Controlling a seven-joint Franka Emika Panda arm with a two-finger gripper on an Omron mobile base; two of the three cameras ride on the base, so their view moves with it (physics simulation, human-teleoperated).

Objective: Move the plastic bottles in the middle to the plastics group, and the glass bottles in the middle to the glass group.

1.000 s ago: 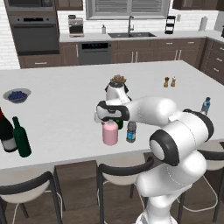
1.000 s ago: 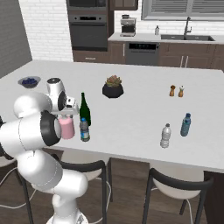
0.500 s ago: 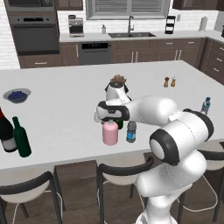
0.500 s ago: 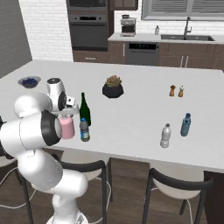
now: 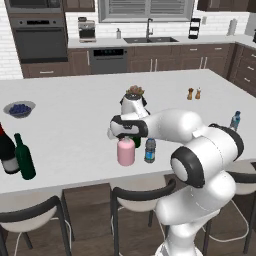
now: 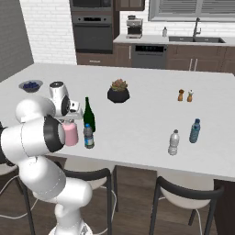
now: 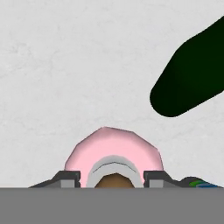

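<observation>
Bottles wait in three clusters on the white island counter, with the robot arm bent low over the middle one. Seen from the left base camera, the big dark bottle with a red top and the stockier dark green bottle stand at the island's nine o'clock side. The slim green wine bottle stands upright in the middle, the squat pink bottle just in front of it, and the small blue-capped water bottle at the pink one's three o'clock. From the right base camera, the pale grey clear bottle and blue-tinted bottle stand at three o'clock. The gripper is clamped on the pink bottle's neck below the cork.
</observation>
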